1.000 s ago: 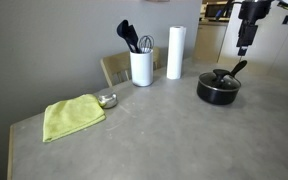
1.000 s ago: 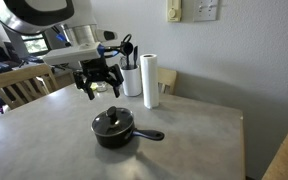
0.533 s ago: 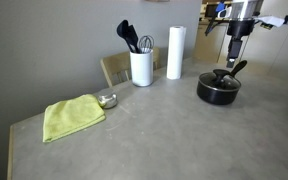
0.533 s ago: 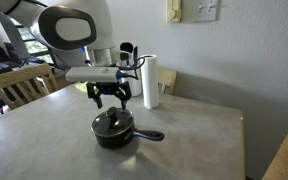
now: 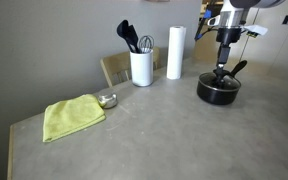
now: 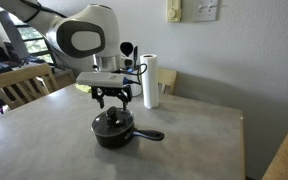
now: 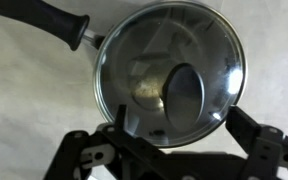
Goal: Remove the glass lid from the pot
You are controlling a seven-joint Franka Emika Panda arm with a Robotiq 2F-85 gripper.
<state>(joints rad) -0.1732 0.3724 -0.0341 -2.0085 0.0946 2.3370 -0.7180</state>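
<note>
Gripper [image 5: 223, 67] hangs directly above the low black long-handled saucepan [image 5: 218, 93] in an exterior view, with the round clear metal-rimmed glass lid [image 5: 220, 79] seated on the pot. In an exterior view its jaws stand apart over that lid [image 6: 112, 121]. The wrist view puts the small dark centre knob [image 7: 184, 92] between the spread jaws. Glass is likely stiff, slick and breakable, so pinch the knob.

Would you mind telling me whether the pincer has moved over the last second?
Yes. Against the paper towel roll, the pincer has dropped and shifted toward it, now hanging open just above the glass lid.
</note>
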